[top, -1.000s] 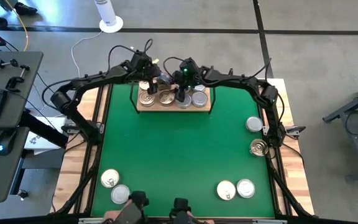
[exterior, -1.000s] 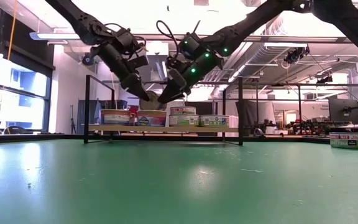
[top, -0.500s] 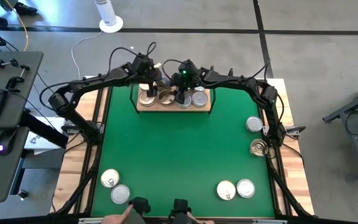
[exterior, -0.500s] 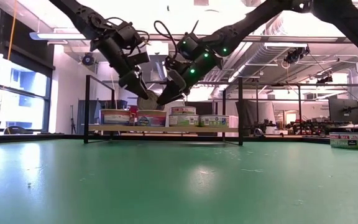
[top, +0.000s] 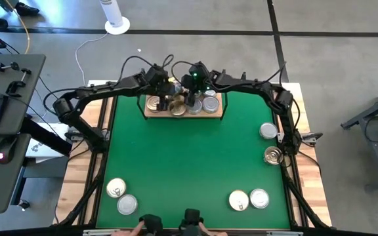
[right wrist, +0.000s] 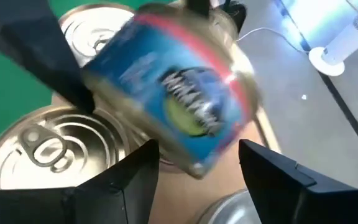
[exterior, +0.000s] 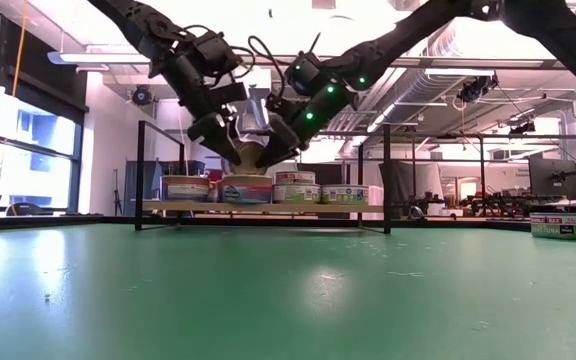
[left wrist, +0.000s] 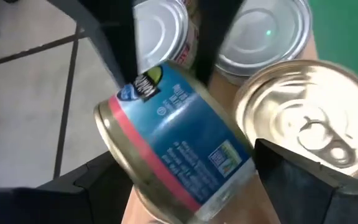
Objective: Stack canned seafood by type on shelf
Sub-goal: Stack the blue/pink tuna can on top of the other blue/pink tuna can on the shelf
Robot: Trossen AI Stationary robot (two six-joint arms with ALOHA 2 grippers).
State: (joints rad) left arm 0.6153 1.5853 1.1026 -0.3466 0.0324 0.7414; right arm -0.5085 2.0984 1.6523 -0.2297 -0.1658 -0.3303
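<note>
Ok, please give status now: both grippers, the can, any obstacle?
Left gripper and right gripper both on the tilted blue-label round tin, above the tan wooden shelf. Shelf tins directly below.

Shiny metal tins point(left wrist: 303, 134), glossy blue paper label point(left wrist: 179, 137), matt wooden shelf point(top: 182, 114)

The tilted can point(left wrist: 179, 146) wears a blue label with a pink-red band and gold rims. The shelf point(top: 182, 113) is tan; the mat point(top: 189, 164) is green.
</note>
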